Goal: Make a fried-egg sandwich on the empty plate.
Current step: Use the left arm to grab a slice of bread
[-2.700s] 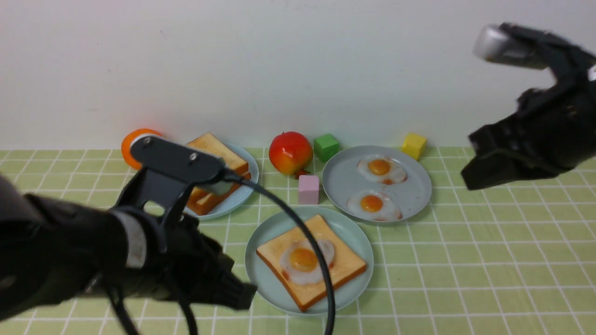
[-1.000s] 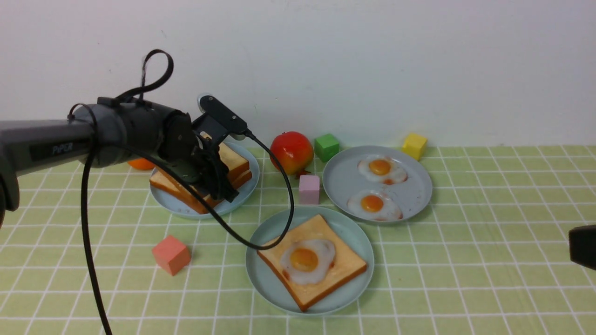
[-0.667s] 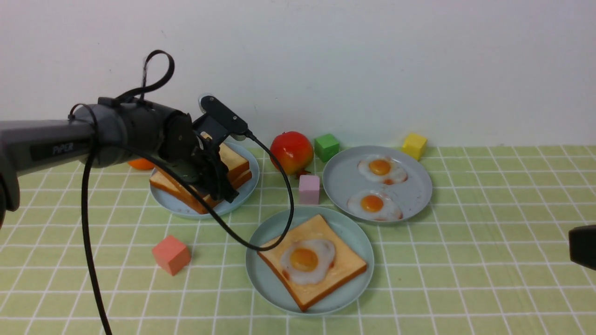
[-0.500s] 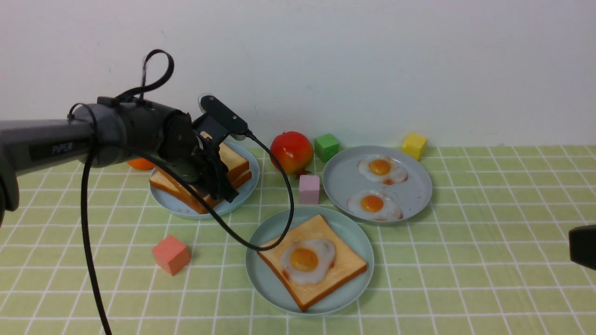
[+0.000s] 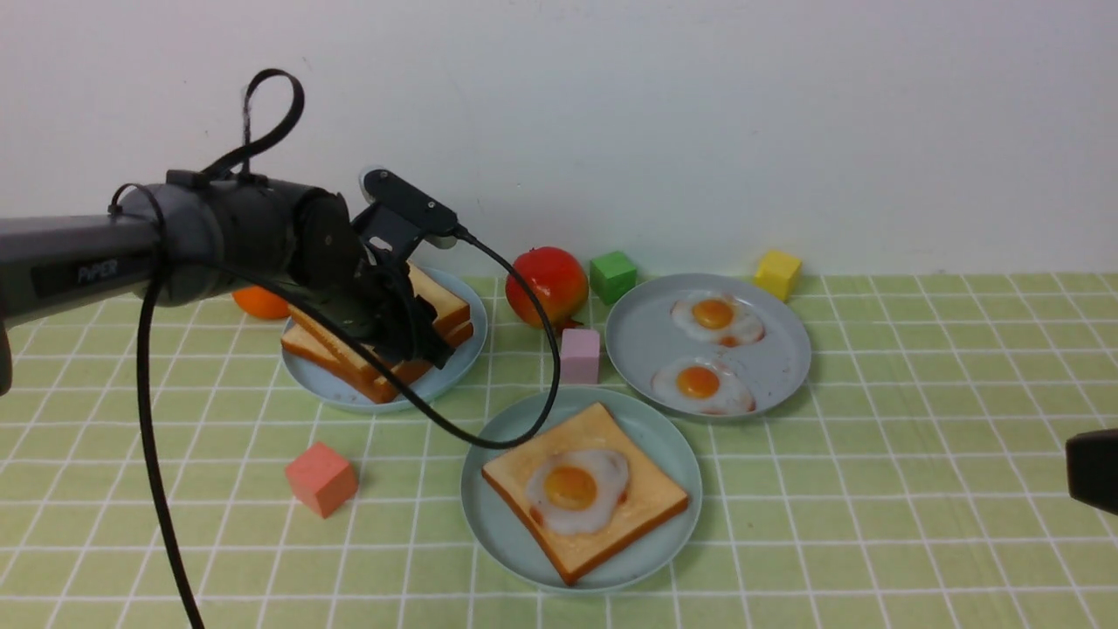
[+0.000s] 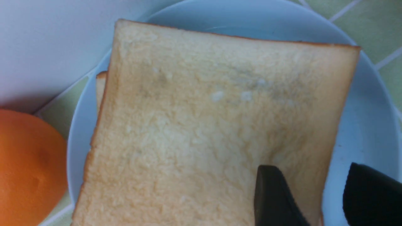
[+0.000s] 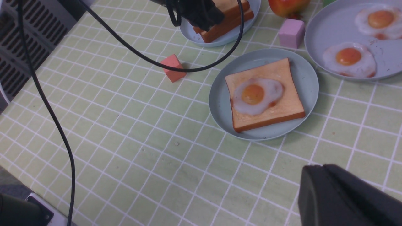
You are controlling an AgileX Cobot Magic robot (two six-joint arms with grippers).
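Observation:
The front plate (image 5: 668, 437), pale mint, holds one toast slice (image 5: 642, 511) with a fried egg (image 5: 572, 487) on it; the right wrist view shows the plate (image 7: 306, 78) too. More toast slices (image 5: 441, 306) are stacked on a smaller light-blue plate (image 5: 454, 367). My left gripper (image 5: 428, 354) is down on that stack. Its jaws (image 6: 311, 166) stand open across the edge of the top slice (image 6: 204, 125), one finger (image 6: 273, 194) over the toast face and the other over bare plate (image 6: 370, 125). My right gripper (image 7: 314, 168) is shut and empty, low at the right edge (image 5: 1087, 467).
A grey-blue plate (image 5: 786, 349) with two fried eggs sits at the back right. A red fruit (image 5: 546, 284), green cube (image 5: 611, 275), yellow cube (image 5: 776, 273) and pink cube (image 5: 579, 355) stand nearby, with an orange (image 5: 260, 304) and a salmon cube (image 5: 321, 478) to the left. The left arm's cable (image 5: 524, 428) droops over the mint plate.
The left arm has come down and moved forward over the toast stack, showing more of the slices' left edges. The right gripper has risen a little and moved sideways.

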